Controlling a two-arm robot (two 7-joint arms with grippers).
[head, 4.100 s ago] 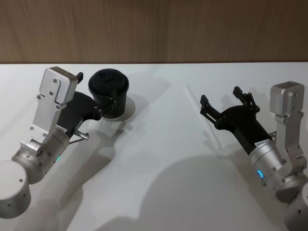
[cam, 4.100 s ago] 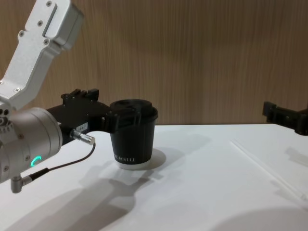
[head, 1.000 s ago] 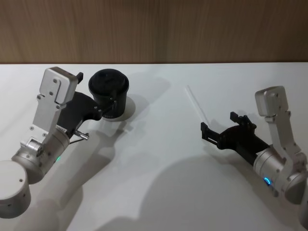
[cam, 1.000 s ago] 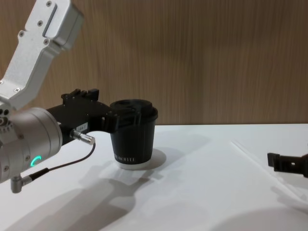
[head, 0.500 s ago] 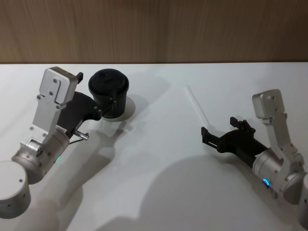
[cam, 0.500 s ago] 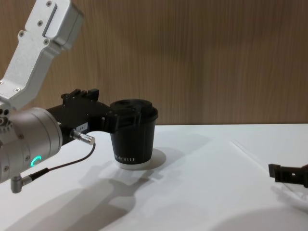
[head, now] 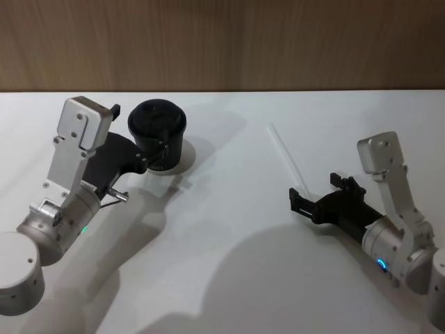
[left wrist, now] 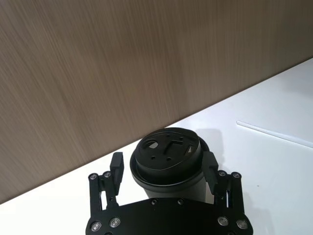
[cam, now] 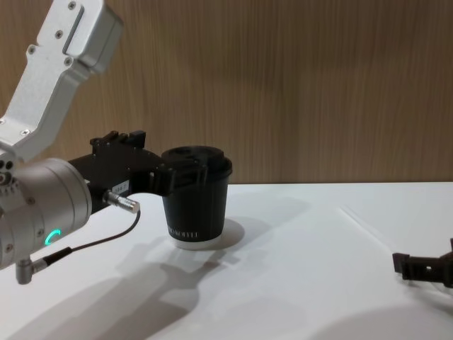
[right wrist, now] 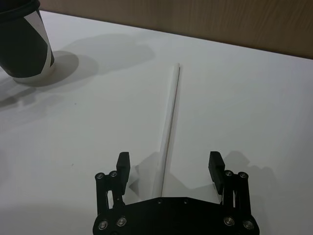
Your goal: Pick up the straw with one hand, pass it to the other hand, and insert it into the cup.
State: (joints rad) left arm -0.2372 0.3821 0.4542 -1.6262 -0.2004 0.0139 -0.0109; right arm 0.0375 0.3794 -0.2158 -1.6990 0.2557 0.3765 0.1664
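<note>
The white straw point(head: 285, 153) lies flat on the table, right of centre, and also shows in the right wrist view point(right wrist: 168, 112). My right gripper point(head: 316, 191) hangs low over its near end, open. In that wrist view the straw's near end runs between the gripper's point(right wrist: 168, 164) two spread fingers without touching either. The black lidded cup point(head: 157, 136) stands upright at the left. My left gripper point(head: 141, 131) is open around it, one finger on each side of the cup point(left wrist: 168, 161), close to its wall.
The white table point(head: 229, 264) carries nothing else between the cup and the straw. A wooden wall point(head: 222, 42) runs along the table's far edge. The left arm's dark cable with a metal plug point(cam: 120, 202) hangs beside the cup point(cam: 195, 195).
My right gripper has come down and drawn back toward the straw's near end, now close to the table. The left arm, cup and straw have not moved.
</note>
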